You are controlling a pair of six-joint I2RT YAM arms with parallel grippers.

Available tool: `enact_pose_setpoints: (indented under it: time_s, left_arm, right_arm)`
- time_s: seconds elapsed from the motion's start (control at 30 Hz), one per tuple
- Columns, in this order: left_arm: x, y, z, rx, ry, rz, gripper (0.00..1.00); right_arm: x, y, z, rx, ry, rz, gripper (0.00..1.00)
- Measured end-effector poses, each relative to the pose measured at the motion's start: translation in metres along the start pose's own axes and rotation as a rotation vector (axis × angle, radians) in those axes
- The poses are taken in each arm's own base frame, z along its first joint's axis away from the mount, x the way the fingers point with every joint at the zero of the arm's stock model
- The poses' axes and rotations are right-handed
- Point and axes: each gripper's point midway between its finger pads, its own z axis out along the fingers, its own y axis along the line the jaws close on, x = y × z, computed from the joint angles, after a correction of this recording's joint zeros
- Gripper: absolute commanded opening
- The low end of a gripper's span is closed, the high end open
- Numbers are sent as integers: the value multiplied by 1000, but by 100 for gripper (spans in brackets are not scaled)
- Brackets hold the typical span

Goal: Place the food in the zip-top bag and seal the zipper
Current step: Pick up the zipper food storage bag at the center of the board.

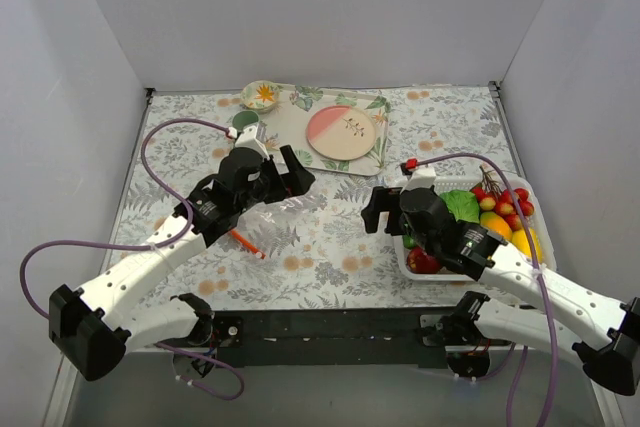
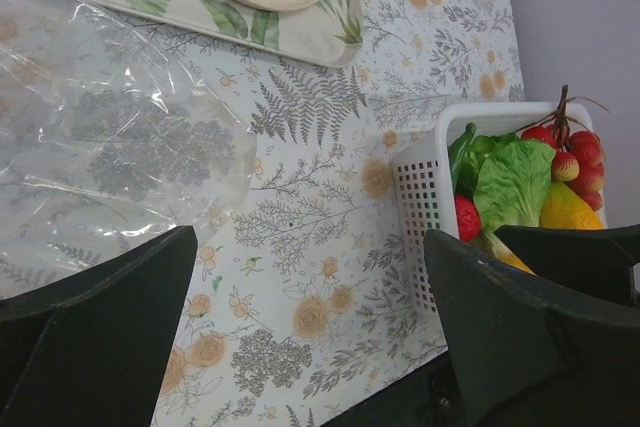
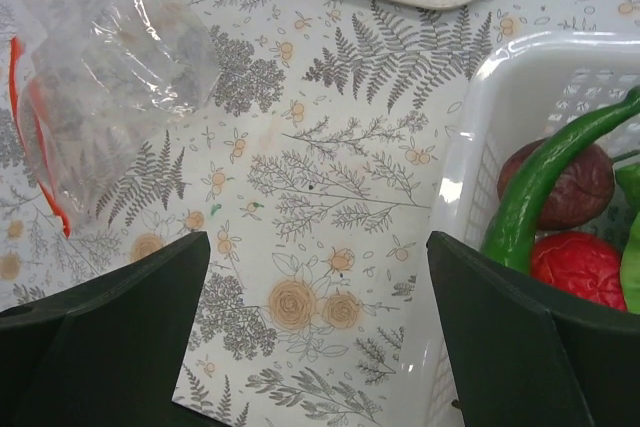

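Both arms hang above the table with nothing in them. The left gripper [image 1: 298, 172] has its jaws spread wide and empty, and so does the right gripper [image 1: 375, 209].

The bag [image 2: 120, 137] lies flat and crumpled on the cloth, ahead and to the left of the left gripper's fingers and well below it. From the right gripper it sits ahead on the far left, with the zipper [image 3: 48, 172] running down the bag's outer edge, away from that gripper. Through the creased plastic I cannot tell whether the mouth is open or pressed shut. No fruit shows inside it.

The food is all in the basket [image 3: 462, 162], which stands close on the right gripper's right side, its rim almost under the right finger. An apple [image 3: 580, 267] lies nearest that finger, partly under a green pepper [image 3: 540, 182]. From the left gripper the basket is well off to the right, with cherries [image 2: 580, 152] at its far end beyond the lettuce [image 2: 515, 182].

The task looks to be at its first step, with nothing yet bagged. The next move probably falls to the right gripper. It would shift to its right, over the basket, and drop onto a fruit clear of the pepper. The left gripper would need to come down on the bag near the zipper and lift one lip, so the mouth gapes for loading. Thin film on a flat cloth is hard to pinch.
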Motion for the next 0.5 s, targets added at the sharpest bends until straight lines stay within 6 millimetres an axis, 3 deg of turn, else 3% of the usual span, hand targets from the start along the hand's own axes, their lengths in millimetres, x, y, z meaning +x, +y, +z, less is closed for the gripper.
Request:
enact_pose_setpoints:
  time_s: [0.17, 0.3, 0.4, 0.5]
  left_arm:
    - [-14, 0, -7, -51, -31, -54, 98]
    - [-25, 8, -11, -101, -49, -92, 98]
    - [-33, 23, -13, -150, -64, -128, 98]
    - [-44, 54, -15, -235, -78, -189, 98]
  right_arm:
    - [-9, 12, 13, 1, 15, -68, 99]
    - [-5, 26, 28, -43, 39, -102, 98]
    - [-4, 39, 37, -80, 56, -135, 99]
    - [-8, 67, 55, -136, 72, -184, 97]
